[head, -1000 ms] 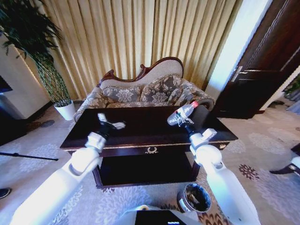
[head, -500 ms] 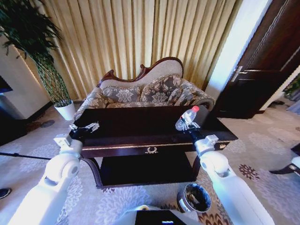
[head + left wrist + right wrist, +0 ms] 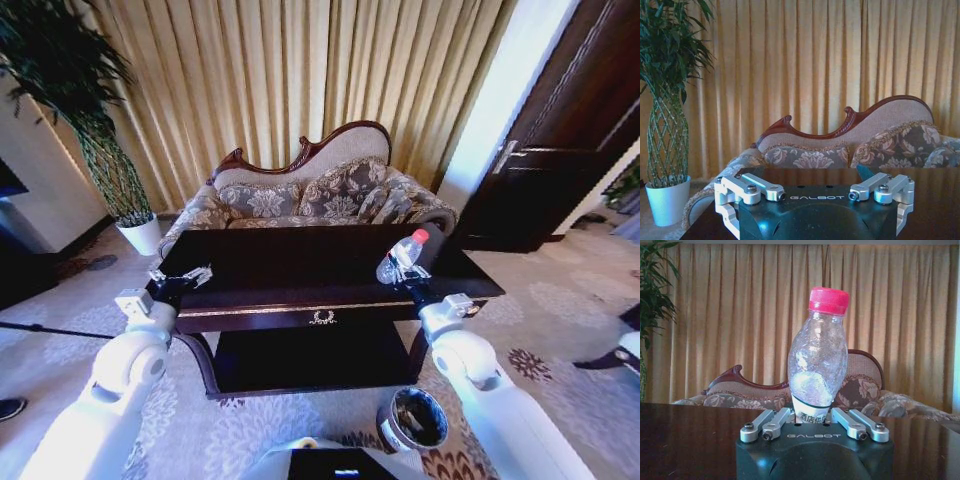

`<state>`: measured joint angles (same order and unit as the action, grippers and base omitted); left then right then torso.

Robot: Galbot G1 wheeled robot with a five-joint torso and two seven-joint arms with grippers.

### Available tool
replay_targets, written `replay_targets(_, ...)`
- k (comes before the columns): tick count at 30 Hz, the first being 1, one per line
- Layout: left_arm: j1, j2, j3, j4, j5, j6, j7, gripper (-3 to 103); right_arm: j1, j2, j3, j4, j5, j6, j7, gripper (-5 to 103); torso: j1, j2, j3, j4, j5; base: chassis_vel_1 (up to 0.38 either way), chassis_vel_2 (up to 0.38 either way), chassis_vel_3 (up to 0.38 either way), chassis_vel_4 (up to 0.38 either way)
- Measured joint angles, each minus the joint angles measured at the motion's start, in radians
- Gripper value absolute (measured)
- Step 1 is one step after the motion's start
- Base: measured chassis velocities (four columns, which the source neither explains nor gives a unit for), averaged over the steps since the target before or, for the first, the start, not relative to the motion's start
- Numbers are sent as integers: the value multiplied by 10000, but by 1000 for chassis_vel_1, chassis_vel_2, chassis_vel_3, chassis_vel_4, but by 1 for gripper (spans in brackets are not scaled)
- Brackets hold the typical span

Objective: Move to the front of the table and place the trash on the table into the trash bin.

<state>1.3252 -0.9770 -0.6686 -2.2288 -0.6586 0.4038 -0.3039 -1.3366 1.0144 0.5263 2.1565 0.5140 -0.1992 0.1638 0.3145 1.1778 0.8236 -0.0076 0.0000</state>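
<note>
The dark glossy table (image 3: 300, 262) stands right in front of me. My right gripper (image 3: 403, 274) hovers over its right front part, shut on the clear bottle (image 3: 400, 257) with a red cap. In the right wrist view the bottle (image 3: 818, 355) stands upright between the closed-in jaws of the right gripper (image 3: 812, 416). My left gripper (image 3: 180, 277) is open and holds nothing, level with the table's left front corner. The round dark trash bin (image 3: 413, 420) sits on the carpet below my right arm, near the table's right front leg.
A cushioned sofa (image 3: 310, 195) with a carved back stands behind the table. A potted plant (image 3: 125, 195) is at the back left and a dark door (image 3: 570, 130) at the right. A thin black pole (image 3: 55, 332) lies on the floor at left.
My left arm has pulled back from above the table to its left front corner. My right gripper has carried the bottle a little to the right.
</note>
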Motion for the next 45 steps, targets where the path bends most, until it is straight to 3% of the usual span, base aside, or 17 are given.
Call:
replay_targets(14, 14, -35, 72, -56, 53, -23, 54, 100, -605, 214, 287, 246, 33, -3, 119, 21, -11, 6, -5, 0, -1, 212, -201, -212, 205)
replay_targets(19, 120, -159, 112, -189, 88, -29, 59, 100, -732, 520, 188, -599, -156, -2, 127, 21, -11, 6, -4, 1, -1, 19, -26, -30, 21)
replay_targets(28, 319, -352, 28, -458, 112, -50, 74, 100, -467, 876, 258, -4509, -674, 47, 209, 21, 2, -2, 1, -1, -1, -5, 10, 12, -8)
replay_targets(35, 372, -408, -126, -556, 99, -58, 64, 100, 440, 1303, 83, -7906, -1009, 758, 223, 21, -5, 2, -2, -2, 1, 0, 0, 0, 0)
replay_targets(43, 455, -483, -187, -585, 83, -60, 63, 100, 1203, 1661, -8, -9942, -1293, 1271, 205, 18, -5, 1, -2, 1, 0, 0, 0, 0, 0)
replay_targets(45, 455, -511, -128, -590, 86, -62, 63, 100, 1289, 1707, -36, -10127, -1296, 1272, 207, 27, -5, 1, -2, 1, -1, 0, 0, 0, 0)
